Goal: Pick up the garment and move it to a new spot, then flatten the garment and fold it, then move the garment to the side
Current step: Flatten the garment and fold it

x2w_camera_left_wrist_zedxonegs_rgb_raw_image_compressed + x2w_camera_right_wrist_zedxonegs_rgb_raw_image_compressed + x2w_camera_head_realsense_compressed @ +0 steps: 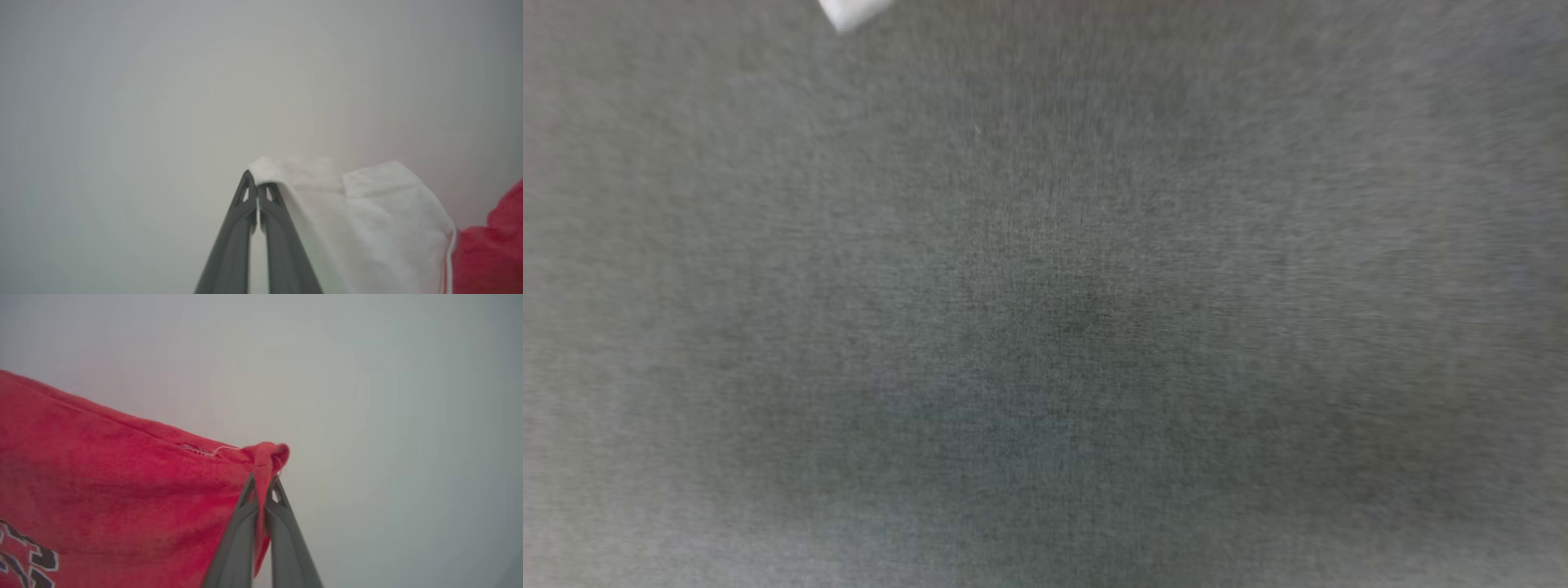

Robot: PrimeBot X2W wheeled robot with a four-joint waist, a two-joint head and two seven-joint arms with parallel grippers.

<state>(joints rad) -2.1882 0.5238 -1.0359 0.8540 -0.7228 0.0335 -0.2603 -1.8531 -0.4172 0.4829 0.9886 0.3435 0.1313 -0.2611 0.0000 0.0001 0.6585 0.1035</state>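
While the left gripper point(257, 181) pinches the white sleeve point(367, 212) and the right gripper point(263, 481) the jersey point(102, 477) corner, flattening and folding remain.

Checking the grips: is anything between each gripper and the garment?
Nothing. In the right wrist view the right gripper pinches a red corner of the garment directly; in the left wrist view the left gripper pinches its white edge.

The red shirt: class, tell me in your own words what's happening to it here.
The robot holds the garment with both hands. Its left hand is shut on the edge of the white sleeve. Its right hand is shut on a red corner. The cloth is lifted off the surface.
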